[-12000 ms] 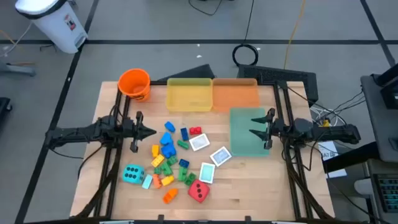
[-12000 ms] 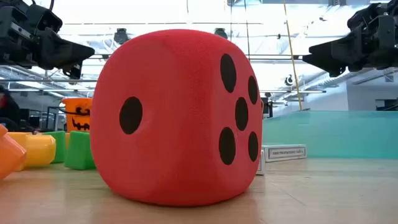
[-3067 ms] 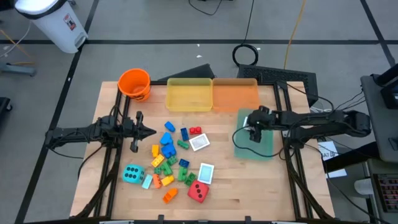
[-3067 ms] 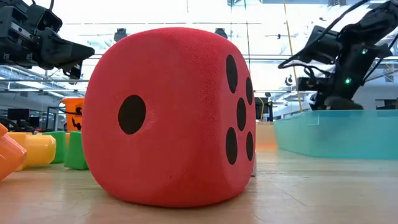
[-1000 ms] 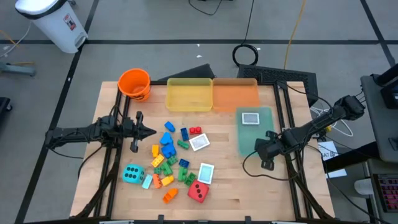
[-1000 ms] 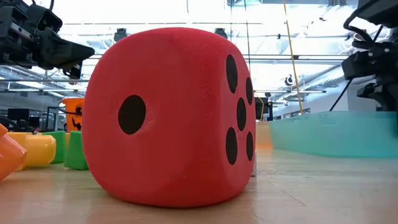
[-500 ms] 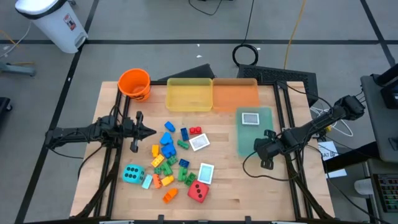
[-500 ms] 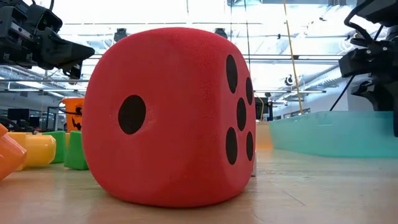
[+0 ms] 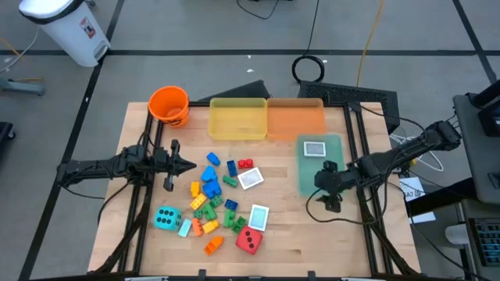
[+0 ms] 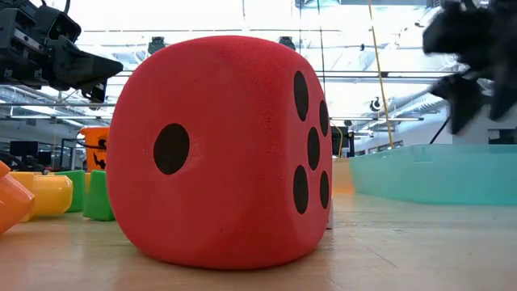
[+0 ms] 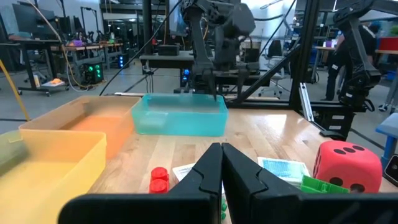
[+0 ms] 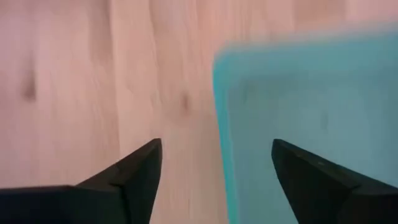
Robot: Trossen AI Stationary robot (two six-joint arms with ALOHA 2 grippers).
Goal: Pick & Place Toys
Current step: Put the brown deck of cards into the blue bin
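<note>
High view: the right gripper (image 9: pixel 326 187) hangs over the near corner of the green tray (image 9: pixel 337 181) by the table's (image 9: pixel 289 242) right edge; its wrist camera shows the fingers (image 12: pixel 134 169) spread wide with nothing between them. One playing card (image 9: pixel 314 148) lies inside that tray at its far end. The left gripper (image 9: pixel 178 165), fingers pressed together, waits above the left edge. Bricks (image 9: pixel 209 187), cyan die (image 9: pixel 166 218) and red die (image 9: pixel 249 240) sit mid-table toward the near edge.

Bright, even overhead light; blown-out ceiling glare in low view; motion-blurred right end effector (image 10: pixel 472 48).
</note>
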